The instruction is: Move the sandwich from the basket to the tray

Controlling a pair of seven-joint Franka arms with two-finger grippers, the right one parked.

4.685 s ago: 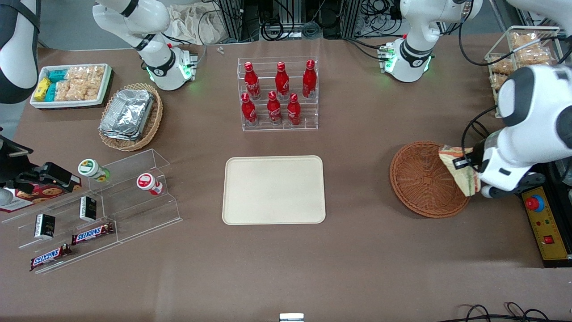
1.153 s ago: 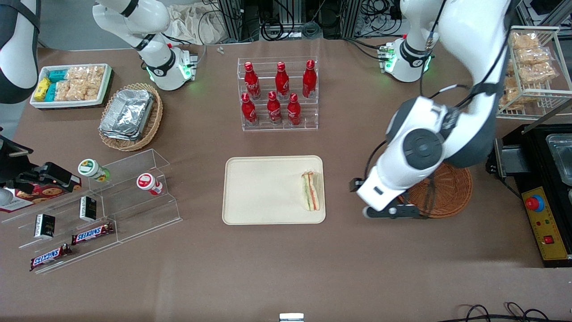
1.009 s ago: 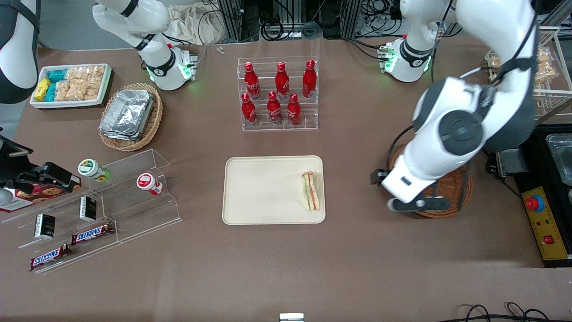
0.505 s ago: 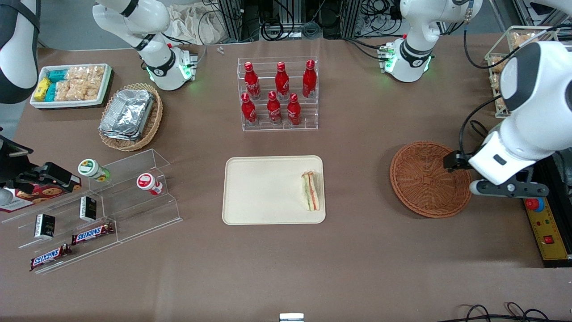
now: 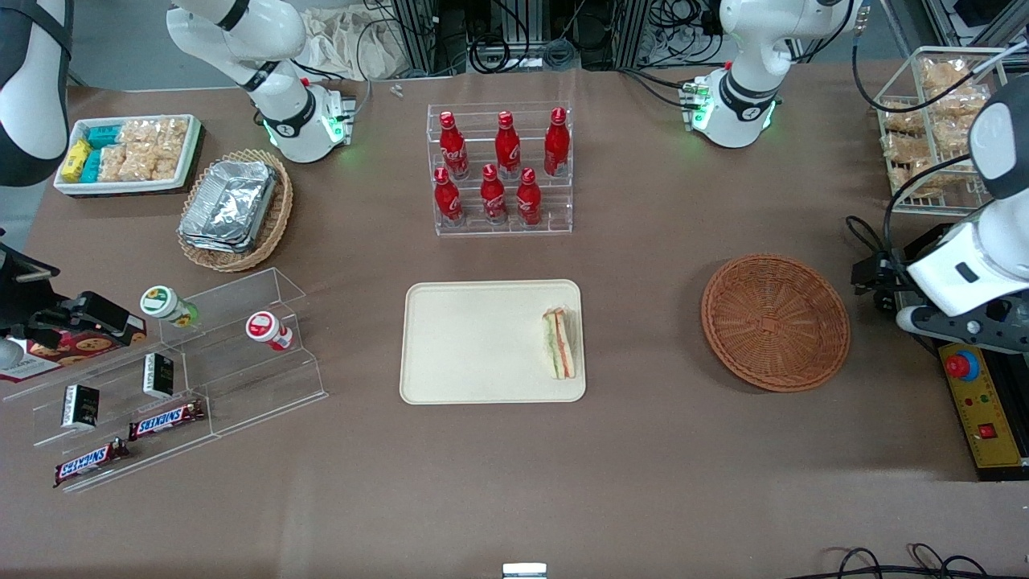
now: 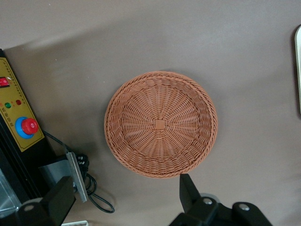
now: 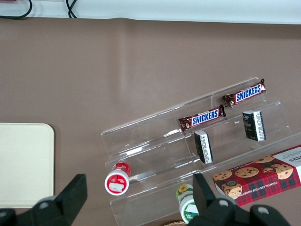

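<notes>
The big brown desk (image 5: 643,450) holds everything. The cream tray (image 5: 474,346) sits in the middle. The round brown basket (image 5: 775,322) has nothing in it and sits near the working arm's end. The gripper (image 6: 124,200) hangs above the basket, fingers spread wide, holding nothing. The little sandwich (image 5: 560,343) lies on the tray, at the edge closest to the basket.

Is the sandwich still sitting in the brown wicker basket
No, the sandwich lies on the tray, the basket holds nothing, and the open pincer hovers above it.
</notes>
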